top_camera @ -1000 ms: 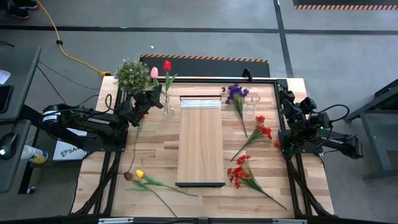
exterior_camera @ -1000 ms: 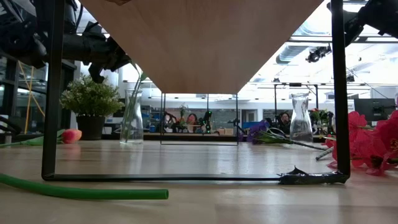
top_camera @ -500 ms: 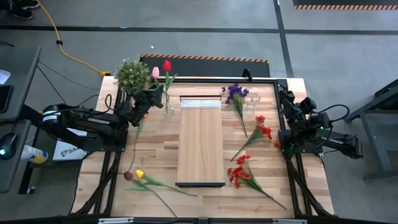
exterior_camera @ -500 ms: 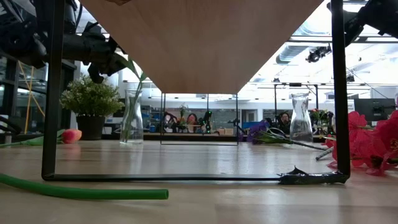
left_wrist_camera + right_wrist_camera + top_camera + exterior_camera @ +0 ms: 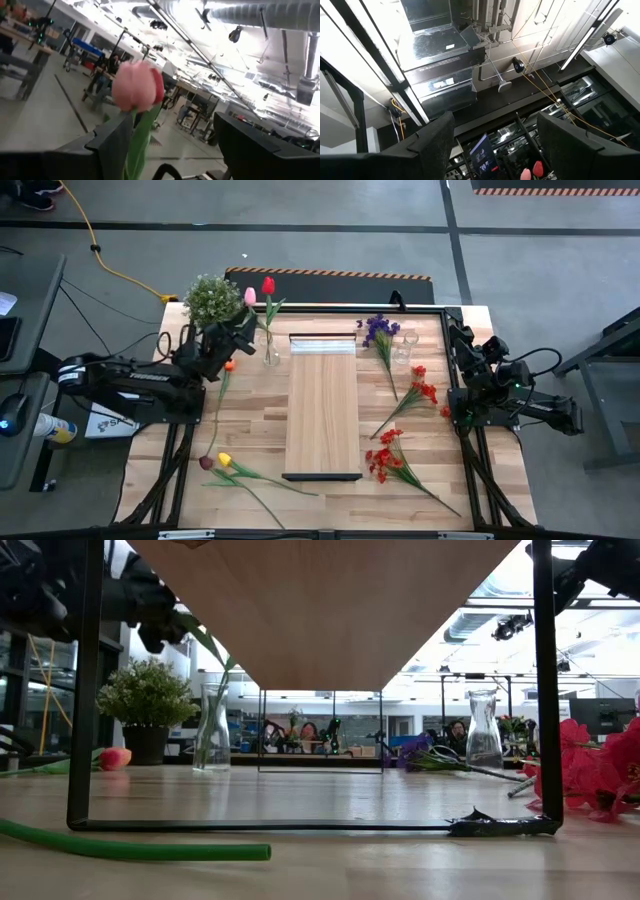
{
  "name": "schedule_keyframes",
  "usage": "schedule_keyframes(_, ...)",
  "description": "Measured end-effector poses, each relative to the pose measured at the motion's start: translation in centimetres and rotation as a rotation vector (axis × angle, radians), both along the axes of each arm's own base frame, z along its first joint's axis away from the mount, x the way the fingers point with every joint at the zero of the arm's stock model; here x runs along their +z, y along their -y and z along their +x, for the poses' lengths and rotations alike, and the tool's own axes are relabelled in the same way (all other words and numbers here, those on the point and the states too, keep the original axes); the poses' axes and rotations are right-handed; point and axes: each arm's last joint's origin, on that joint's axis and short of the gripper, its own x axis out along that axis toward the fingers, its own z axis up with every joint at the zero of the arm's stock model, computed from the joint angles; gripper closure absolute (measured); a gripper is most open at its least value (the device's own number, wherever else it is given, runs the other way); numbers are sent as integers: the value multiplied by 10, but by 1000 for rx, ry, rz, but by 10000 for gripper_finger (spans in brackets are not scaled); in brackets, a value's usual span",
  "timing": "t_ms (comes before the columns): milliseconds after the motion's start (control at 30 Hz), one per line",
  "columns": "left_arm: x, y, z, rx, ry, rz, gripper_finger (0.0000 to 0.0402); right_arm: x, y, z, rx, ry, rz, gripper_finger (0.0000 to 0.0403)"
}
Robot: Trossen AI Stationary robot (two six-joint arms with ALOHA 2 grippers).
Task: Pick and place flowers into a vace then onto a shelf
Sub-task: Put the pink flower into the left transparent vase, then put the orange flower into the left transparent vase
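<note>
A glass vase (image 5: 270,352) at the far left of the table holds a pink tulip (image 5: 249,296) and a red tulip (image 5: 268,285); their stems stick into its neck (image 5: 213,700). My left gripper (image 5: 234,337) is open just left of the vase. In the left wrist view the pink tulip (image 5: 136,89) shows ahead of my left gripper (image 5: 170,145), its stem close beside one finger (image 5: 112,142). The shelf (image 5: 322,405) lies mid-table. My right gripper (image 5: 495,145) is open at the right edge (image 5: 468,355), pointing up.
A second, empty vase (image 5: 403,348) stands at the far right. Loose on the table lie a purple sprig (image 5: 378,330), red sprays (image 5: 420,390) (image 5: 385,460), yellow and dark tulips (image 5: 220,462) and an orange tulip (image 5: 229,366). A potted plant (image 5: 212,300) stands by the left vase.
My left gripper has opened and let go of the pink tulip, then drawn back toward the table's left edge and risen a little. The pink tulip stays upright in the vase, its leaf now free of the fingers.
</note>
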Motion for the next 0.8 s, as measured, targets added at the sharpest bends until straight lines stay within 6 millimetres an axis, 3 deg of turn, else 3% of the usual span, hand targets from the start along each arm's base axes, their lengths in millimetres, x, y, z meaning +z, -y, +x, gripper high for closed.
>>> schedule_keyframes(567, 37, 10, -29, 1, 127, 148, 94, 0, 0, 0, -19, -6, -11, 130)
schedule_keyframes(800, 76, 9, -21, -46, -106, 117, 94, 0, 0, 0, -19, -6, -11, 131)
